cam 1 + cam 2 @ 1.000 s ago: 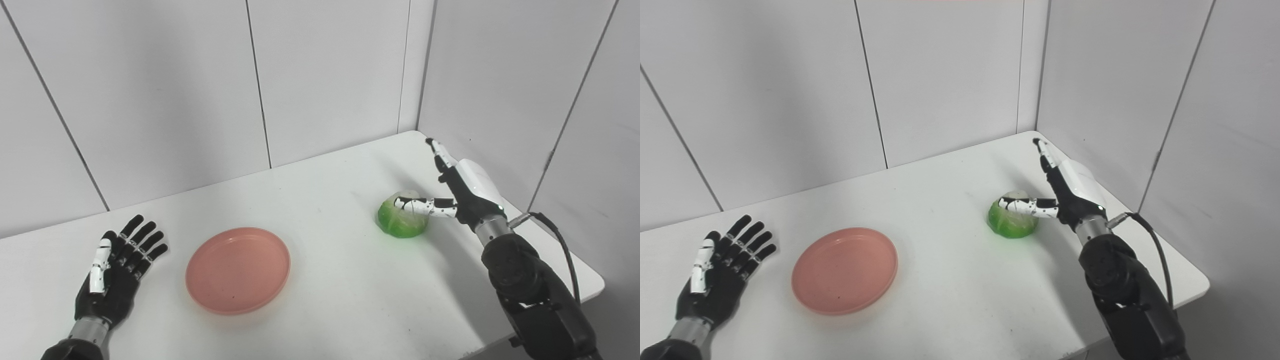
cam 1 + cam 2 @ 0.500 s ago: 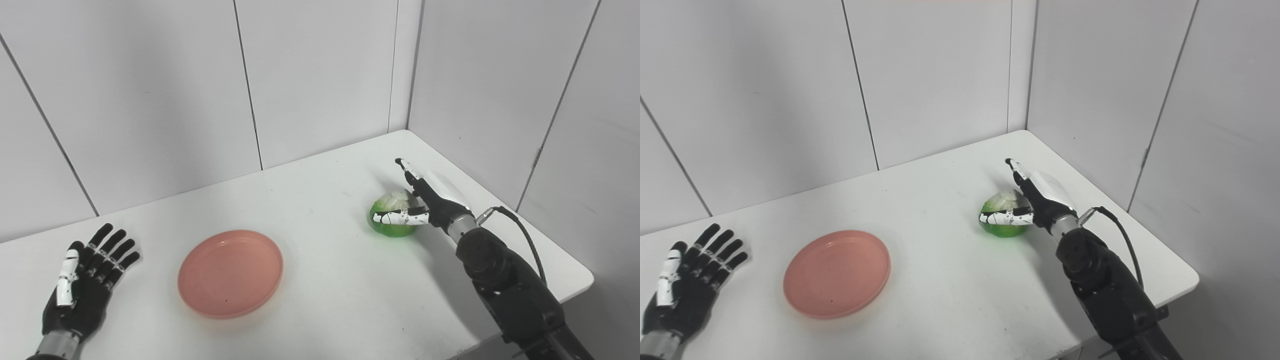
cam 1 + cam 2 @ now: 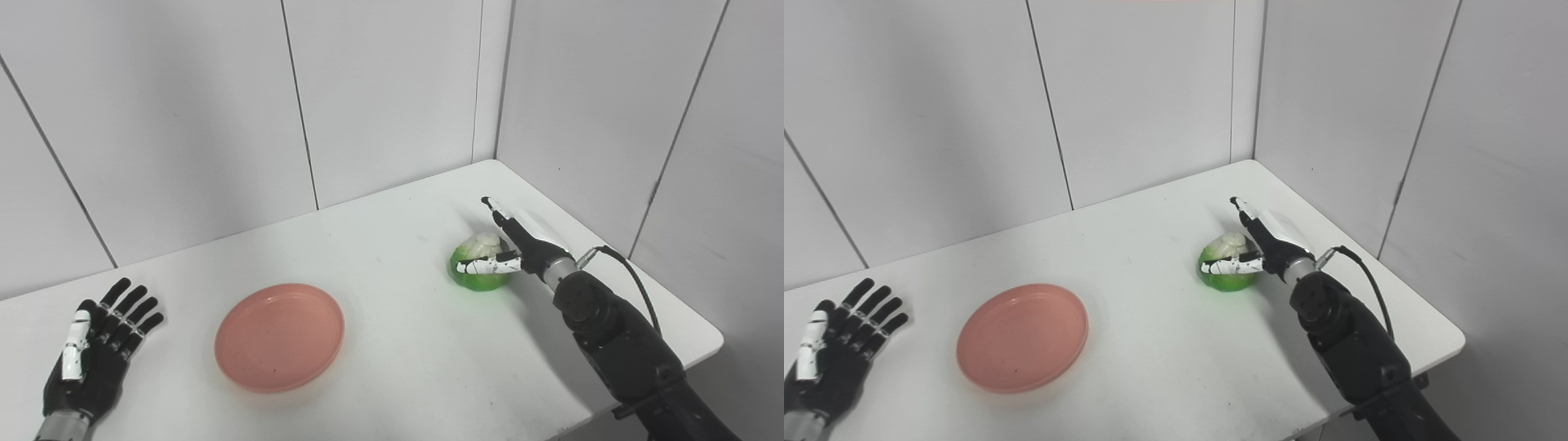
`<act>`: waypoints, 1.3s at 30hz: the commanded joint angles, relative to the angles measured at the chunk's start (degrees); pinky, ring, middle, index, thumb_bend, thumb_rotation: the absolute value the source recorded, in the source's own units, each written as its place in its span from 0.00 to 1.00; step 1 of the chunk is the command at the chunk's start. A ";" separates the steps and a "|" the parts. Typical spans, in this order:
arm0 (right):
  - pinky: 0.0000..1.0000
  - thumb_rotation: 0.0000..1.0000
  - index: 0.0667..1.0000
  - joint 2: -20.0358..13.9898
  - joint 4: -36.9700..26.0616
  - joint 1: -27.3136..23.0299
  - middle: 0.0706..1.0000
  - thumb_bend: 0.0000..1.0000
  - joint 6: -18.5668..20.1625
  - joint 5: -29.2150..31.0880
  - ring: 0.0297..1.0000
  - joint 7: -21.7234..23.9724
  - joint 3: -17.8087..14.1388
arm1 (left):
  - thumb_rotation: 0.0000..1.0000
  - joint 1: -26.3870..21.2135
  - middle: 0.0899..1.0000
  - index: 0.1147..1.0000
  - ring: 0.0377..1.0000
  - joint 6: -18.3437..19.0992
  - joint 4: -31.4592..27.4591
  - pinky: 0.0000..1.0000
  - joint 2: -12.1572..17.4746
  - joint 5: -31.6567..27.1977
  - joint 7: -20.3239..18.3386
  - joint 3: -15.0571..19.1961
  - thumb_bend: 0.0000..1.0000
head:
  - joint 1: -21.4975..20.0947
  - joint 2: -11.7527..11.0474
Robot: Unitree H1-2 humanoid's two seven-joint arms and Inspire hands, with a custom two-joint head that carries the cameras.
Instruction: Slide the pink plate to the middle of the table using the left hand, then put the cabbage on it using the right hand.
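Whereas one second earlier the right hand (image 3: 520,242) stood higher and to the right of the cabbage (image 3: 479,268), with only the thumb over it, it has since come down against the cabbage's right side; part of the apparent shift is camera motion, since the whole scene has moved in both views. Its thumb (image 3: 488,266) lies across the near face of the cabbage, and its fingers (image 3: 499,214) extend straight past the far right side, spread apart from the thumb and not closed on the cabbage. Whether thumb and cabbage touch cannot be told with certainty. The cabbage rests on the white table (image 3: 398,343), toward the right rear corner, well apart from the pink plate (image 3: 278,335). It is a low rounded dome, bright translucent green around the base and pale whitish at the crown. Its flat side faces down and its crown faces up; no long axis can be made out. The pink plate is a shallow round dish with a raised rim, lying flat and upright, left of the table's centre and bearing nothing; relative to the table it has not moved. The left hand (image 3: 92,358) lies at the table's left front edge, fingers spread and holding nothing, near the plate but not touching it.
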 commanded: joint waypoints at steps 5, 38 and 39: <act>0.84 0.50 1.00 -2.35 0.91 -3.62 1.00 1.00 -0.88 0.65 1.00 -0.30 0.19 | 0.85 7.25 0.81 0.80 0.80 2.79 4.54 0.76 -0.41 1.51 0.48 -0.60 0.48 | 0.12 0.30; 0.56 0.11 0.55 -1.62 6.36 -7.05 0.59 0.69 2.02 4.17 0.57 3.82 5.19 | 0.84 8.43 0.84 0.83 0.83 4.37 0.85 0.78 -0.50 1.15 -0.24 -1.67 0.49 | 0.50 1.68; 0.52 0.12 0.50 -1.40 6.53 -7.06 0.55 0.61 1.95 4.44 0.53 3.39 4.99 | 0.84 8.48 0.84 0.83 0.83 4.38 0.66 0.78 -0.51 1.21 -0.20 -1.73 0.50 | 0.50 1.68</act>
